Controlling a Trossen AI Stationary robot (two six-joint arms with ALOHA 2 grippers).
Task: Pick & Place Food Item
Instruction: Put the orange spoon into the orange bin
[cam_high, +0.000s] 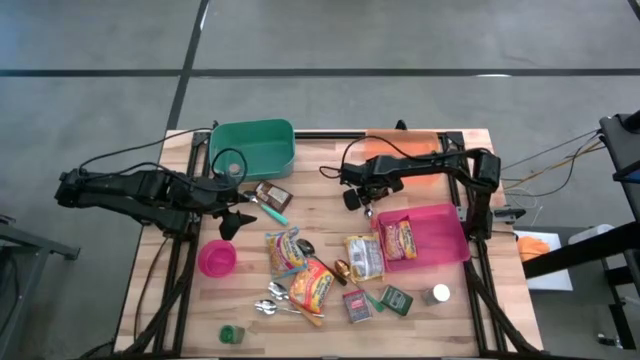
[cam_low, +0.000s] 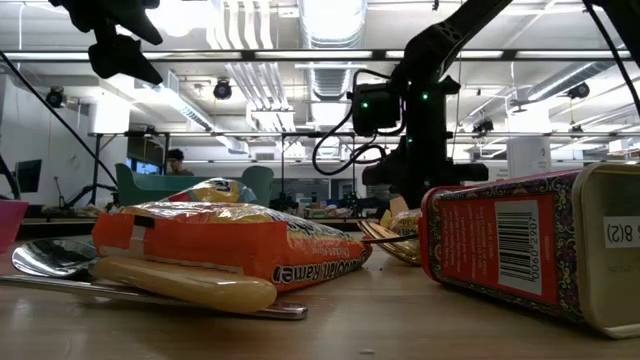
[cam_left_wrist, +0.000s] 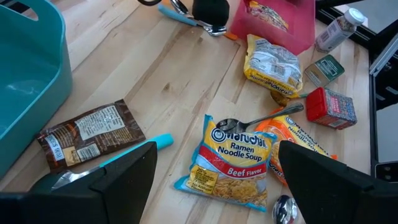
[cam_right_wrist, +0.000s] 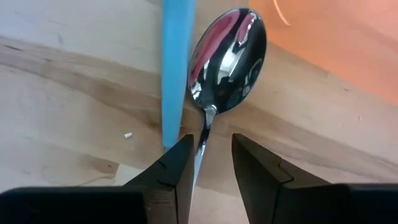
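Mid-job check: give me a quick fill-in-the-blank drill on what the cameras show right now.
1. The right gripper has its two dark fingers on either side of the handle of a shiny metal ____.
2. A ramen noodle packet lies inside the ____ rectangular plastic bin.
3. The left gripper hangs open over the wooden table, beside the ____ plastic bin.

Missing words: spoon; pink; teal
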